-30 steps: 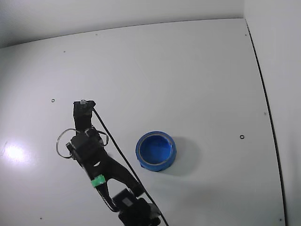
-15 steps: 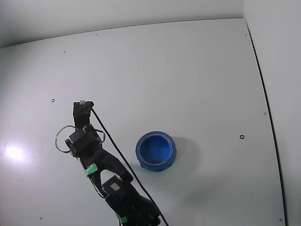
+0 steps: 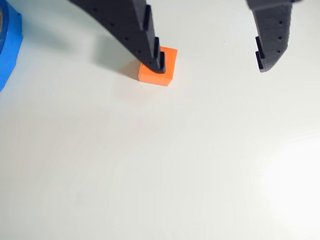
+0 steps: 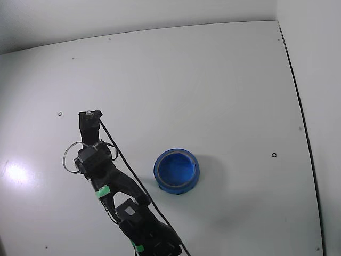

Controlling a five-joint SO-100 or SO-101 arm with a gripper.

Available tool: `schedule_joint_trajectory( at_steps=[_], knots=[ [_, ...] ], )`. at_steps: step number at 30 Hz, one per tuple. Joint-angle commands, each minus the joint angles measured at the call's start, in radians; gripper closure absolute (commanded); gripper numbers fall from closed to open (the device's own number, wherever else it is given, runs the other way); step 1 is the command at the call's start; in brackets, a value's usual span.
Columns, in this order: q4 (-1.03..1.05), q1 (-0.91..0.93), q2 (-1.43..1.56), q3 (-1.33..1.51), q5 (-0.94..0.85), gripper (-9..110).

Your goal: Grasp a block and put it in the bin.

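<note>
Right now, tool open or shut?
Open. In the wrist view the tool has its fingers spread wide apart; the orange block sits on the table by one finger, ungrasped.

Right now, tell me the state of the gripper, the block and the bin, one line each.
gripper: open, jaws spread wide, holding nothing.
block: lying flat on the table, ungrasped, partly covered by one finger in the wrist view, not centred between the two.
bin: upright on the table, looks empty, apart from the arm.
</note>
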Motion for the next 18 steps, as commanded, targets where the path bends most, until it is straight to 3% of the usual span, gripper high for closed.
schedule_joint_trajectory(
  at_steps=[1,18],
  knots=[
    [-0.015,0.008,0.032,-0.057,-0.035,74],
    [-0.028,0.097,0.034,0.066,-0.049,74]
  ],
)
